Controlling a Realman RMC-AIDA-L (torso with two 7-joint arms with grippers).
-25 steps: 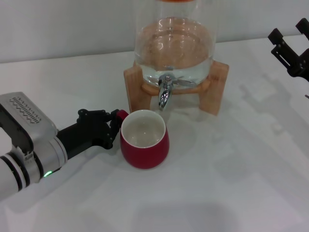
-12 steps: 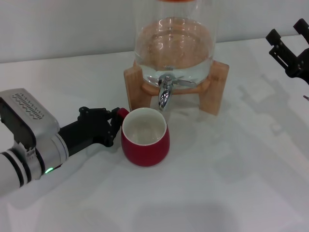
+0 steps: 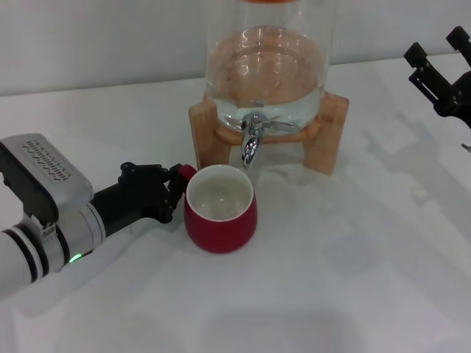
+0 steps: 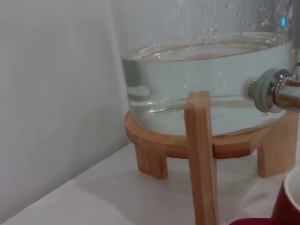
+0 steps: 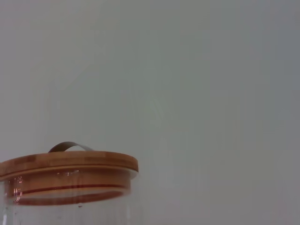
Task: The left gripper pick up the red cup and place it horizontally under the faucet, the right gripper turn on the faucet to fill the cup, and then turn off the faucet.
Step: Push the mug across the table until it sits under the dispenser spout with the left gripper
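Note:
The red cup (image 3: 220, 228) stands upright on the white table, its white inside showing, just in front of and below the faucet (image 3: 252, 140). From the left, my left gripper (image 3: 176, 184) reaches in low and is shut on the cup's small red handle. A sliver of the cup (image 4: 288, 204) and the chrome faucet (image 4: 276, 91) appear in the left wrist view. My right gripper (image 3: 436, 44) hangs open above the table at the far right, well away from the faucet.
A glass dispenser (image 3: 265, 66) half full of water sits on a wooden stand (image 3: 324, 140) at the back centre. Its wooden lid (image 5: 65, 164) shows in the right wrist view. White table (image 3: 353, 279) spreads in front and to the right.
My left gripper and the cup have shifted slightly toward the dispenser. The right gripper has barely moved.

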